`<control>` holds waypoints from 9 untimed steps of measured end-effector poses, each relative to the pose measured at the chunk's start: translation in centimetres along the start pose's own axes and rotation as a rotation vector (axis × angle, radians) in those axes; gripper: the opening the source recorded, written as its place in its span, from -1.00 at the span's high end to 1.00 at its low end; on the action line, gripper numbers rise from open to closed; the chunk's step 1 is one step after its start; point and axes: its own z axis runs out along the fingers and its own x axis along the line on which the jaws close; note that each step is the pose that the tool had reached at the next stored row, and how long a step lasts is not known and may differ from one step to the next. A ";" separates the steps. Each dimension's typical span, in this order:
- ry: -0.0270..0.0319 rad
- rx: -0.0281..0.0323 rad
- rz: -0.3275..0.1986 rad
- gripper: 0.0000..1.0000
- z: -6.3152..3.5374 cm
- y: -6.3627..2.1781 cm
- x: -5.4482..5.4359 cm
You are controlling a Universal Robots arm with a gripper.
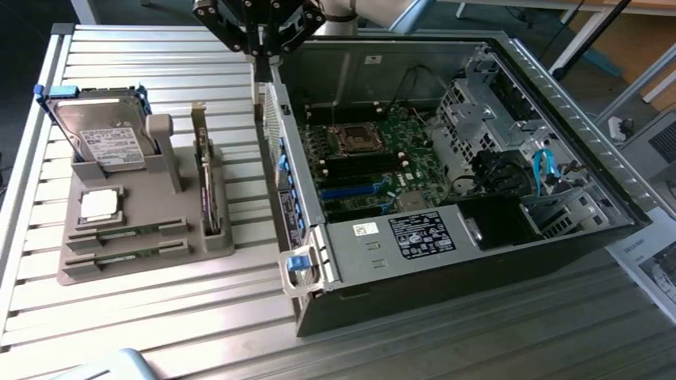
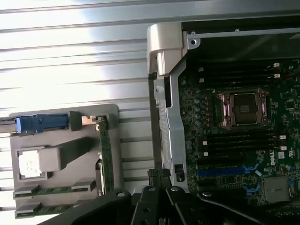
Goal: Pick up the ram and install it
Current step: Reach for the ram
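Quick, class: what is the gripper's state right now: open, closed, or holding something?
Gripper: shut, holding nothing; ram sticks lie in the grey tray.

1. The claw (image 1: 260, 52), fingers pressed together, hangs over the open computer case's (image 1: 454, 293) wall on the exterior view's left.
2. On the slatted surface (image 1: 158, 324), a grey holder (image 1: 79, 273) (well apart from the claw) carries a ram stick (image 1: 138, 231) and a second ram stick (image 1: 132, 253) side by side.
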 end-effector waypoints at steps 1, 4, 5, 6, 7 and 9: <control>0.0000 0.0000 0.000 0.79 -0.01 -0.02 0.3; 0.0000 -0.0001 0.000 0.79 -0.03 -0.10 1.3; 0.0001 0.0000 0.000 0.79 -0.04 -0.12 1.6; 0.0001 0.0000 0.000 0.79 -0.06 -0.15 2.0; 0.0001 0.0000 0.000 0.79 -0.06 -0.18 2.4; 0.0000 0.0000 0.000 0.79 -0.08 -0.24 3.1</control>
